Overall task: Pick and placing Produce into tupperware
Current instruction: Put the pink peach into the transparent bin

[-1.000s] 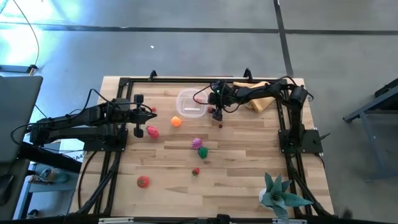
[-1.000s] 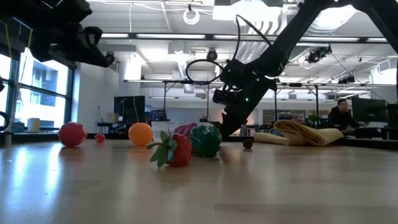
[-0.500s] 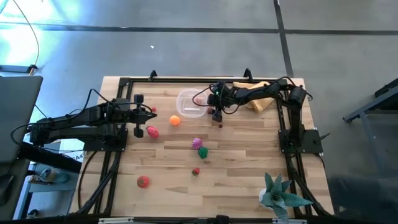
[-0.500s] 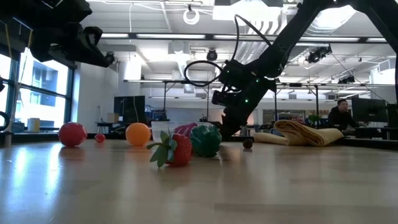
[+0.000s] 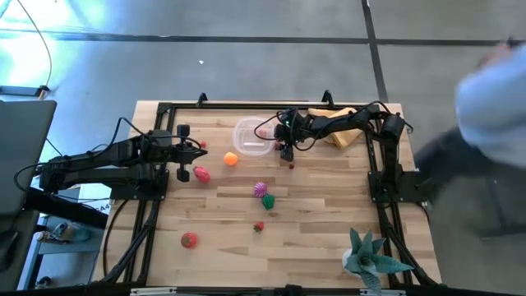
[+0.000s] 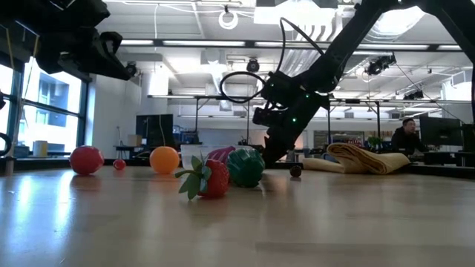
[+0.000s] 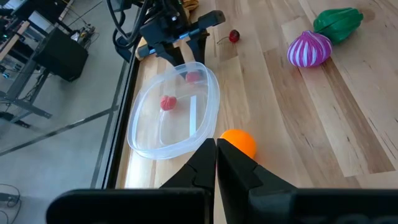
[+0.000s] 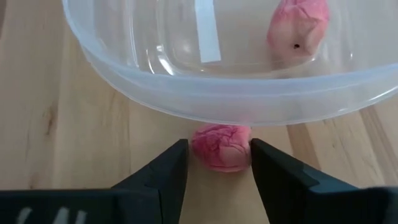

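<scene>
The right gripper (image 8: 214, 165), jaws partly open around a pink fruit (image 8: 221, 146), sits beside the tupperware (image 5: 251, 136) at top middle. The left gripper (image 7: 216, 163) is closed and empty.

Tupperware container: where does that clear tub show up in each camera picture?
High view: tupperware container near the table's far edge, about midway across.
Low view: I cannot pick it out for certain behind the toys.
Left wrist view: tupperware container left of centre, one pink piece inside.
Right wrist view: its clear wall fills the top.
Shared landmark: the right gripper right beside it.
</scene>
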Motion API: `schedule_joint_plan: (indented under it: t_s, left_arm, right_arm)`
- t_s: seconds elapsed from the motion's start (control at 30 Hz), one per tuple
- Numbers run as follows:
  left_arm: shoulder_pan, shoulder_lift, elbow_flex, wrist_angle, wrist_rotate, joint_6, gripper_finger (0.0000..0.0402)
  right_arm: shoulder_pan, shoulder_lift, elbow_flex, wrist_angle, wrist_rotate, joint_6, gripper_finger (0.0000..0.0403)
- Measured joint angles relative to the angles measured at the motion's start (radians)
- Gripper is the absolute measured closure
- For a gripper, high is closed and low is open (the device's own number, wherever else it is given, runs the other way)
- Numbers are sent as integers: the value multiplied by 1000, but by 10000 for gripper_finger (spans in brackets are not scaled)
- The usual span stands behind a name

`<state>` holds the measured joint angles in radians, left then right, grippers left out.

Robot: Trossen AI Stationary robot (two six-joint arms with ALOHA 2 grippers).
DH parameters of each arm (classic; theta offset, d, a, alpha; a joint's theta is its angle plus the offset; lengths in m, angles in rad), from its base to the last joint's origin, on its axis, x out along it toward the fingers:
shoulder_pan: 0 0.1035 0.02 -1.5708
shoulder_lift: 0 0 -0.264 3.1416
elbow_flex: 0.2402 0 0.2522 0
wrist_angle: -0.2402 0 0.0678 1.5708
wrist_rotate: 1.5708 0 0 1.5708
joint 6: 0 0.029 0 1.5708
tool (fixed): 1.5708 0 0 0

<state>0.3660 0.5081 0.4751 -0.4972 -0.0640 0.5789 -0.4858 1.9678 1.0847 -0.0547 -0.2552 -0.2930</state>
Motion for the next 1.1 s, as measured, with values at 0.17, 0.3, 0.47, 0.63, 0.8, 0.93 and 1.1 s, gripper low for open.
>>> schedule_joint_plan:
  t_s: [0.17, 0.3, 0.47, 0.63, 0.8, 0.93, 1.1]
  left_arm:
    - [0, 0, 0, 0, 0, 0, 396]
    - [0, 0, 0, 0, 0, 0, 396]
    - [0, 0, 0, 0, 0, 0, 396]
    - [0, 0, 0, 0, 0, 0, 396]
    - [0, 0, 0, 0, 0, 0, 396]
    - [0, 0, 0, 0, 0, 0, 396]
    - [0, 0, 0, 0, 0, 0, 396]
  right_arm:
    - [0, 0, 0, 5, -5, 4, 260]
    - [0, 0, 0, 11, -7, 4, 270]
    - [0, 0, 0, 5, -7, 18, 274]
    - [0, -2, 2, -27, 8, 53, 275]
    - [2, -15, 3, -75, 20, 77, 275]
    - [11, -46, 2, -148, 58, 95, 275]
    - [46, -113, 0, -218, 146, 110, 275]
